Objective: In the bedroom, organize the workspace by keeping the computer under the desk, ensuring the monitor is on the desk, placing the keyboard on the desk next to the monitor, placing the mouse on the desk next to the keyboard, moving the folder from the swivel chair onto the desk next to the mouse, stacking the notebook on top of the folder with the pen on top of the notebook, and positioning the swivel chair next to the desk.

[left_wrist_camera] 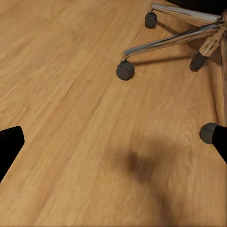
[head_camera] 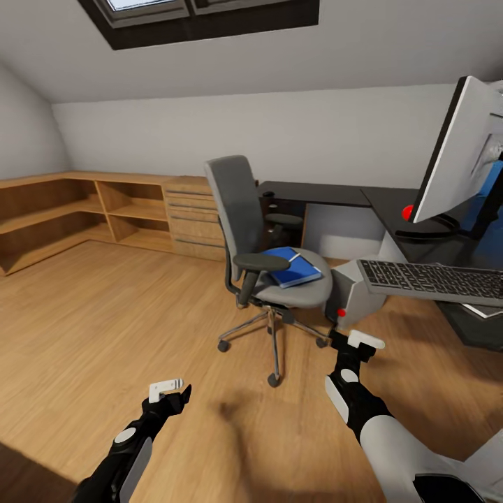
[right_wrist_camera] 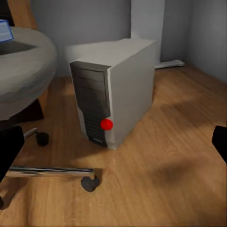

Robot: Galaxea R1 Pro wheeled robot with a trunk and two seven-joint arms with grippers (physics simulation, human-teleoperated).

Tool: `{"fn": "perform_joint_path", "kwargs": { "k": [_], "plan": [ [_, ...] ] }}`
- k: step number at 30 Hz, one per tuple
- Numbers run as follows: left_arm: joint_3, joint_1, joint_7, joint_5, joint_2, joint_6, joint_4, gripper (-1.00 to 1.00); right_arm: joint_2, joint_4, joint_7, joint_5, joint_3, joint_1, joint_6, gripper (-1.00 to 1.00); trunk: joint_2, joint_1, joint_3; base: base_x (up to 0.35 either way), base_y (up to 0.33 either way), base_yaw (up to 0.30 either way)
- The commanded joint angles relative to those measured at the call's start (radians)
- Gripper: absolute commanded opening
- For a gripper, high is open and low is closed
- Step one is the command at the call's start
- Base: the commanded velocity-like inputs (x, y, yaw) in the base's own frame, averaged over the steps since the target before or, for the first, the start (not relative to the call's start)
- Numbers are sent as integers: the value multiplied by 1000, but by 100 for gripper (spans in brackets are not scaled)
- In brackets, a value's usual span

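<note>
Wooden floor point(head_camera: 105, 314) takes up most of the room, with a light wooden shelf and drawer unit point(head_camera: 140, 213) along the far wall. Next biggest is the desk point(head_camera: 328, 194), black top running along the wall and round the corner on the right. The monitor point(head_camera: 457, 150) stands on it at the right, tilted, seen mostly from the edge. The swivel chair point(head_camera: 262, 258) sits out on the floor in front of the desk, a bit apart from it, chrome wheeled base pretty clear from the left wrist cam. The computer point(right_wrist_camera: 116, 94), a pale grey tower with a red dot on its dark front, stands on the floor just beside the chair, down by the desk's edge. The keyboard point(head_camera: 429, 279) lies at the front edge of the desk, below the monitor. The folder point(head_camera: 293, 267), bright blue, lies flat on the chair seat.

Both arms hang low over bare floor, holding nothing. Left gripper point(head_camera: 168, 392) has its fingers spread apart, and same goes for the right gripper point(head_camera: 356, 344), which points toward the computer and the chair base.
</note>
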Motion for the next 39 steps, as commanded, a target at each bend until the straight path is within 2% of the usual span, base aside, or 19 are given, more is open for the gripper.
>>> {"fn": "perform_joint_path", "kwargs": {
  "k": [1, 28, 39],
  "plan": [
    [4, 0, -8, 11, -1, 4, -1, 100, 1, 1, 4, -6, -3, -1, -7, 100, 0, 0, -1, 0, 0, -86],
    [5, 0, -4, 12, -2, 7, 0, 100, 1, 1, 4, -6, -3, -1, -7, 100, 0, 0, -1, 0, 45, -10],
    [6, 0, -5, 12, -3, 8, -1, 100, 1, 1, 4, -6, -3, -1, -7, 100, -3, 5, -43, 0, 1, 0]
  ]
}}
